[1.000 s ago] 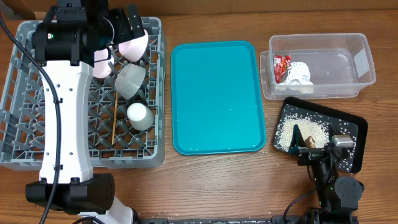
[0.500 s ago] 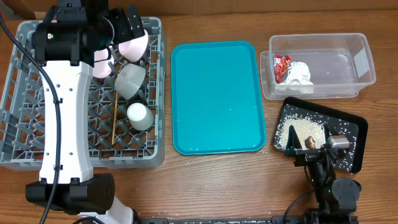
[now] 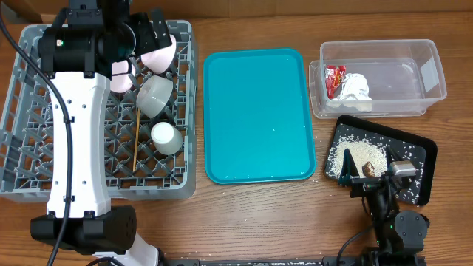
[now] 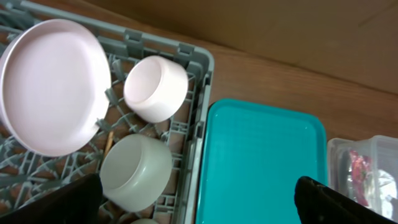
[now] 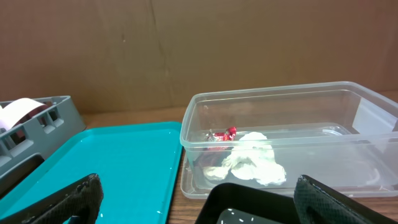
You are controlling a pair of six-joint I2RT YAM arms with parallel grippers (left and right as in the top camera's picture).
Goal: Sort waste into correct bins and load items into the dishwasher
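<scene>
Over the far end of the rack (image 3: 22, 133), my left gripper (image 4: 196, 196) hangs spread above the plate (image 4: 53, 84) and bowls (image 4: 155, 87), cup (image 3: 165, 137) and chopsticks (image 3: 137, 140) nearer. At the black tray (image 3: 417, 151) of rice (image 3: 366, 154), my right gripper (image 5: 196, 193) is spread too; wrapper (image 3: 335, 77) and tissue (image 3: 355, 86) lie in the clear tub (image 3: 429, 66).

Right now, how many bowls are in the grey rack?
2. One bowl tilted near the rack's back right corner; the other bowl just in front of it. The arm may hide more.

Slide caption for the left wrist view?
Plate and two bowls loaded in the grey dish rack, with the teal tray alongside.
</scene>
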